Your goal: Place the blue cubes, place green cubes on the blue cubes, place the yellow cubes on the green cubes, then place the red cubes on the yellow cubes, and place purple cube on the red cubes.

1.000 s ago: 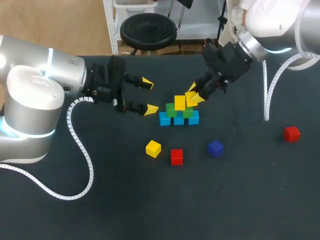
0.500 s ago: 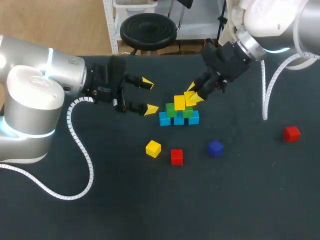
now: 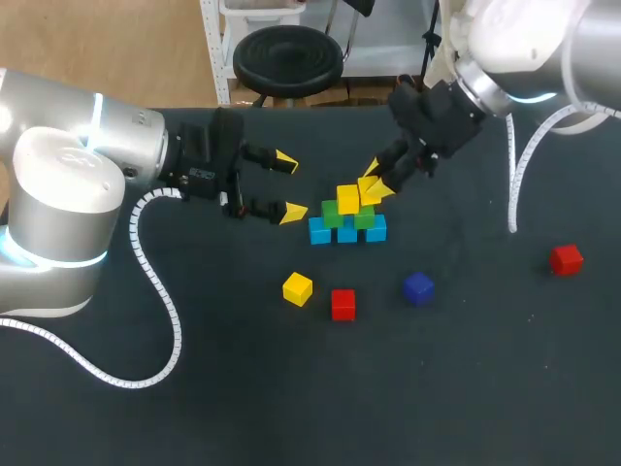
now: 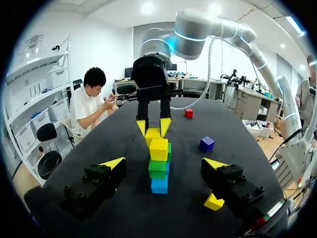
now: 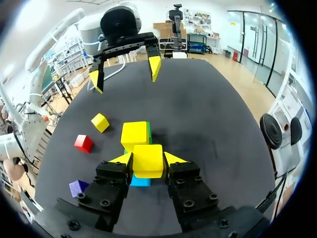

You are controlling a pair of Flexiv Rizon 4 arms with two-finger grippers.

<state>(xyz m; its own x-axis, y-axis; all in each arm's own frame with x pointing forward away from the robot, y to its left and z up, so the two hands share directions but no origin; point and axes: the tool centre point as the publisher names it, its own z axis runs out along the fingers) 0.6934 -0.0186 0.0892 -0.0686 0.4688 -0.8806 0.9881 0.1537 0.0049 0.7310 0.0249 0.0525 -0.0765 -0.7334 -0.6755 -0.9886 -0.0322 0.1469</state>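
Note:
A pyramid stands mid-table: three blue cubes (image 3: 347, 233) in a row, two green cubes (image 3: 332, 214) on them, and one yellow cube (image 3: 348, 199) across both greens. My right gripper (image 3: 373, 184) is shut on a second yellow cube (image 5: 148, 159), held just above the right green cube (image 3: 365, 218) beside the placed yellow (image 5: 134, 135). My left gripper (image 3: 288, 186) hangs open and empty left of the stack, which shows ahead of its fingers as yellow (image 4: 159, 148), green (image 4: 157, 168) and blue (image 4: 159, 185).
Loose cubes lie in front of the stack: a yellow cube (image 3: 298, 288), a red cube (image 3: 343, 304) and a purple cube (image 3: 418, 288). Another red cube (image 3: 566, 259) sits far right. Both arms' white cables trail over the table.
My right gripper with the yellow cube has barely moved over the stack. The left arm has not moved.

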